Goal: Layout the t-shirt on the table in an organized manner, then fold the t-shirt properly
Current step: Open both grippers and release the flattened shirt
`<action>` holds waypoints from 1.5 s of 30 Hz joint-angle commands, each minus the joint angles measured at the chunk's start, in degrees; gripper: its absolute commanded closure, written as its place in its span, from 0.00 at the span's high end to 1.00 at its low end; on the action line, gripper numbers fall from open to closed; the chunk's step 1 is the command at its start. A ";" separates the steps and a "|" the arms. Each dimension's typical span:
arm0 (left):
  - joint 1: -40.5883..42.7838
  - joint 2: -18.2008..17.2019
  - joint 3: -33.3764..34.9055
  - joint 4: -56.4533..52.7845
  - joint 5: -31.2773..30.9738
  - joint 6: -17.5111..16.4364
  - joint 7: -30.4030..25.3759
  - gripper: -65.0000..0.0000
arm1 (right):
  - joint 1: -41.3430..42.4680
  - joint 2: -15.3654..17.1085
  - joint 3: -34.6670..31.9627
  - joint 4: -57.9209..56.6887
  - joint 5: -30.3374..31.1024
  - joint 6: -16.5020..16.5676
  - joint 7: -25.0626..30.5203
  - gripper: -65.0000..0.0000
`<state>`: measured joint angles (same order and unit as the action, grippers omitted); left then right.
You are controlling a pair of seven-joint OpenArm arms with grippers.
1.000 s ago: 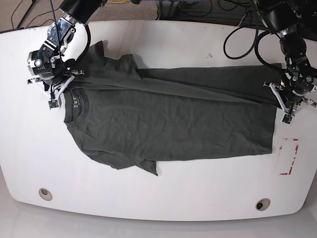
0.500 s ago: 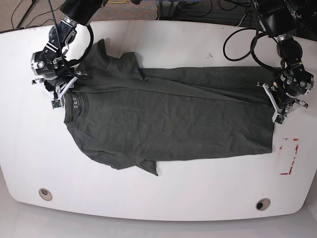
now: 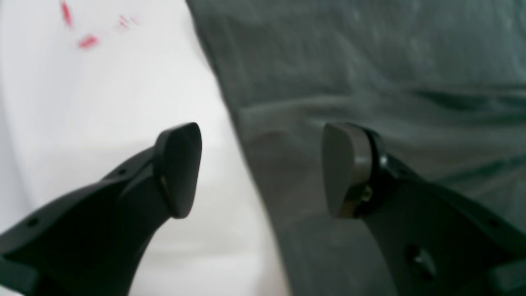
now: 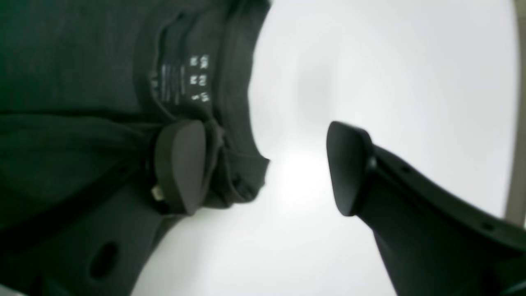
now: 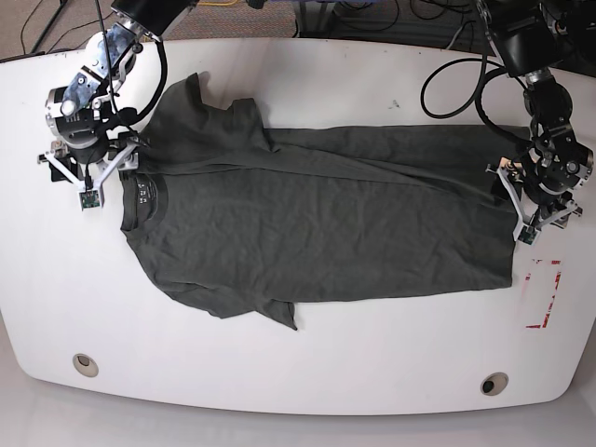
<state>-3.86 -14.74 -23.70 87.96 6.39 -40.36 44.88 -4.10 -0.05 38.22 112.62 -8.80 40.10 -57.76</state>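
Observation:
The dark grey t-shirt (image 5: 317, 233) lies spread across the white table (image 5: 326, 372), collar to the left and hem to the right, with its far side folded over along its length. My left gripper (image 5: 523, 216) (image 3: 261, 170) hovers open over the hem edge, with one finger (image 3: 343, 170) above the cloth (image 3: 370, 61) and the other above bare table. My right gripper (image 5: 93, 177) (image 4: 265, 167) stands open at the collar (image 4: 181, 78). One of its fingers (image 4: 181, 166) is above the bunched collar cloth, and the other is over bare table. Neither gripper holds anything.
A red-and-white marking (image 5: 545, 293) (image 3: 88, 41) sits on the table just right of the hem. Two round grommet holes (image 5: 85, 363) (image 5: 494, 384) lie near the front edge. Black cables (image 5: 447, 84) loop at the back right.
Both grippers have opened and let go of the shirt. The right gripper has drawn slightly away from the collar. The shirt's folded edge has settled onto the table.

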 commanded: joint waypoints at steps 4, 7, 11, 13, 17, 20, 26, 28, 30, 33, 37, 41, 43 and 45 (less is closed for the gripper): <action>-2.08 -1.21 -0.69 4.92 -0.46 0.36 -1.15 0.64 | -3.68 -0.78 0.51 2.77 5.15 -0.10 -3.65 0.69; -1.90 -1.21 -0.69 6.94 -0.46 0.36 -1.15 0.64 | -5.97 -1.04 0.95 2.77 8.14 -0.10 -4.79 0.69; -1.46 -1.74 -0.78 8.70 -0.46 0.36 -1.15 0.64 | -8.96 -2.45 2.35 2.77 13.24 -0.10 -5.06 0.69; -1.02 -2.09 -0.78 9.14 -0.46 0.36 -1.15 0.64 | -10.19 -2.54 2.71 2.68 15.52 -0.10 -5.06 0.69; -0.58 -2.09 -0.78 9.40 -0.46 0.36 -1.15 0.64 | -12.30 -2.80 2.97 2.15 18.42 -0.10 -5.06 0.69; -0.58 -1.92 -0.78 9.40 -0.46 0.36 -1.15 0.64 | -13.62 -2.80 2.71 0.92 20.36 -0.10 -5.06 0.69; 0.21 -1.92 -0.78 9.31 -0.46 0.36 -1.15 0.64 | -14.85 -3.68 2.62 -1.01 23.79 -0.10 -5.06 0.69; 0.21 -1.83 -0.78 9.31 -0.46 0.36 -1.15 0.64 | -15.20 -4.30 2.53 -1.45 24.31 -0.10 -5.06 0.69; 0.21 -1.74 -0.78 9.14 -0.46 0.36 -1.15 0.64 | -15.37 -4.65 2.53 -1.98 24.75 -0.10 -5.06 0.69; 0.21 -1.74 -0.78 9.05 -0.46 0.36 -1.15 0.64 | -15.37 -5.09 2.44 -3.12 24.75 -0.10 -5.06 0.69; 0.21 -1.65 -0.78 9.05 -0.46 0.36 -1.15 0.64 | -15.29 -5.26 1.21 -5.23 24.93 -0.10 -4.88 0.69; 0.21 -1.65 -0.78 9.05 -0.46 0.36 -1.15 0.64 | -15.29 -5.35 -0.28 -6.02 24.93 -0.10 -4.79 0.69; 0.21 -1.65 -0.78 9.05 -0.46 0.36 -1.15 0.64 | -15.29 -5.53 -0.81 -6.20 24.93 -0.10 -4.79 0.68; 0.21 -1.65 -0.78 9.05 -0.46 0.36 -1.15 0.64 | -15.29 -5.62 -1.25 -6.20 24.93 -0.10 -4.79 0.68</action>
<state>-2.74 -15.59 -24.27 96.05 6.22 -40.36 44.69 -19.09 -5.26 37.43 106.45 15.94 39.97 -61.06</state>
